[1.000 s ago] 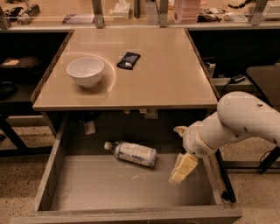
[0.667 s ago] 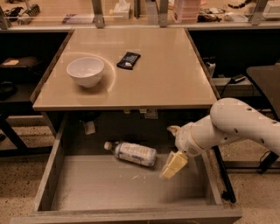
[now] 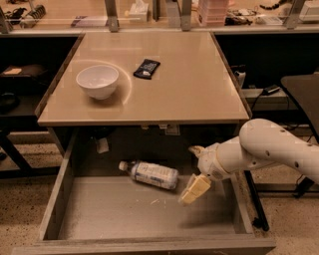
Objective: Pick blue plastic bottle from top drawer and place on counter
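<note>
Camera view: white-capped bottle (image 3: 151, 174) flat, claw (image 3: 190, 172) beside

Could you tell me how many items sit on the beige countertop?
2: white round bowl at left; small black packet right of it. The gripper hangs in the grey drawer.

The place looked like a lab or workroom: my bench (image 3: 199, 89) was plain beige, the far bench (image 3: 89, 25) behind it carried boxes (image 3: 212, 11) and cables (image 3: 273, 5), the floor (image 3: 20, 199) was speckled, and my fingers (image 3: 195, 189) hung spread over a grey drawer (image 3: 124, 219).
</note>
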You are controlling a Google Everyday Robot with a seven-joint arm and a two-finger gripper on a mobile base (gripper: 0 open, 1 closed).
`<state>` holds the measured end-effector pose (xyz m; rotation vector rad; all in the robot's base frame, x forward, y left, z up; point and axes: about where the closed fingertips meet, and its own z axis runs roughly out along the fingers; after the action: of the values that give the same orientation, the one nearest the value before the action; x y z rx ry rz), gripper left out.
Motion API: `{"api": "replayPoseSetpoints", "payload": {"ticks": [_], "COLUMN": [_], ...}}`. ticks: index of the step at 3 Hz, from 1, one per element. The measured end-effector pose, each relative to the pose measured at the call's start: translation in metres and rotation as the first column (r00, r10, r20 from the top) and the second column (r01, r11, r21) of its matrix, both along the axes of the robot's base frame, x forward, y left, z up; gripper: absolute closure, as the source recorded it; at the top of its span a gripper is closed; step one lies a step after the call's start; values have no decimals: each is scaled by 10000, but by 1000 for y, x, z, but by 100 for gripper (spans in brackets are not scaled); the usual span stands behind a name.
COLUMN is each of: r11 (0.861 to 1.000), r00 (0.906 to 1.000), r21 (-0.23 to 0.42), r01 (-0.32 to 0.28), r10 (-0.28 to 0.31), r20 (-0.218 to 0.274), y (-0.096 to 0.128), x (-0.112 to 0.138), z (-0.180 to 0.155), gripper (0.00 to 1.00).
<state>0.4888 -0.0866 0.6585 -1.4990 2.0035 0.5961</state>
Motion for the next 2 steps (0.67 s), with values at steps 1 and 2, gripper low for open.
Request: {"api": "replayPoseSetpoints", "payload": {"ticks": [1,2], "r11": [9996,9967], "r00": [9996,9973], "r21": [51,351], "r01": [-276,-739], "r10": [276,739], "r20": [-7,1], "y": [16,53], "x": [0,3], "z": [-5,-18], "gripper": [0,0]}}
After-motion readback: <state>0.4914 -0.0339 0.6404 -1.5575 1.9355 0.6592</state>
